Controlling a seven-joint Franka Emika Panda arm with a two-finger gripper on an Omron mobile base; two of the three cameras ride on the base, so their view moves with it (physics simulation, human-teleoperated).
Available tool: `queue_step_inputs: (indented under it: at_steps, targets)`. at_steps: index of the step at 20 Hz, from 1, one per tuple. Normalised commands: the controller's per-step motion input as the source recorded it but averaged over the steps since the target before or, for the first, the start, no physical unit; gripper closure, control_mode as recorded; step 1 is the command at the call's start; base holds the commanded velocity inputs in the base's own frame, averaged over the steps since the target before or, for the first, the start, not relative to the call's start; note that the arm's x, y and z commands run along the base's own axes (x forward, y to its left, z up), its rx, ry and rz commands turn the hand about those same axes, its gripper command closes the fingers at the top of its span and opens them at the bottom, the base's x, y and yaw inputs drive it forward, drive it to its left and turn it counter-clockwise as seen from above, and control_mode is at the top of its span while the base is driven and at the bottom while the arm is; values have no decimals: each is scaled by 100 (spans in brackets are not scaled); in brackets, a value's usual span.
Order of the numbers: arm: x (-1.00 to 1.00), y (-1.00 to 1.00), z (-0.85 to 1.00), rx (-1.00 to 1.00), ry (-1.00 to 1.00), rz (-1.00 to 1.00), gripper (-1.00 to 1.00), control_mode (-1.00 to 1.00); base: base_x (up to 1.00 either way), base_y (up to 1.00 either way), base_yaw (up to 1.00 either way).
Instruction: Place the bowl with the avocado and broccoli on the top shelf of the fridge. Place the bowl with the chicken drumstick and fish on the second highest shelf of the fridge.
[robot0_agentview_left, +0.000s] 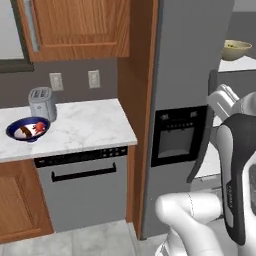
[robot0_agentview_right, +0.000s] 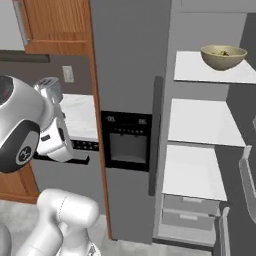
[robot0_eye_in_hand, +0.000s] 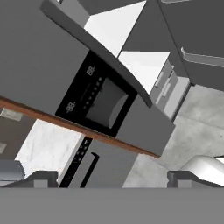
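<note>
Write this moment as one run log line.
gripper: open, empty | pale beige bowl: on top fridge shelf | dark blue bowl: on marble counter

Hardly any text, brand name or number can be read anywhere. The fridge's dispenser panel (robot0_agentview_right: 127, 141) carries a few small pale marks along its top edge, some of them readable as "88". The dishwasher's control strip (robot0_agentview_left: 82, 156) shows a row of tiny light dots that are illegible. The round dark cap on the robot's arm joint (robot0_agentview_right: 20, 150) bears a small pale emblem, but its form cannot be made out.
</note>
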Motion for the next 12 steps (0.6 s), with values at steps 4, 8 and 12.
queue_step_inputs:
  at_steps: [4,8,12]
  targets:
    - [0,0,0,0,0,0,-100,100,17,100,20]
    - [0,0,0,0,0,0,-100,100,39,100,9]
    - [0,0,0,0,0,0,-100,100,85,100,-2]
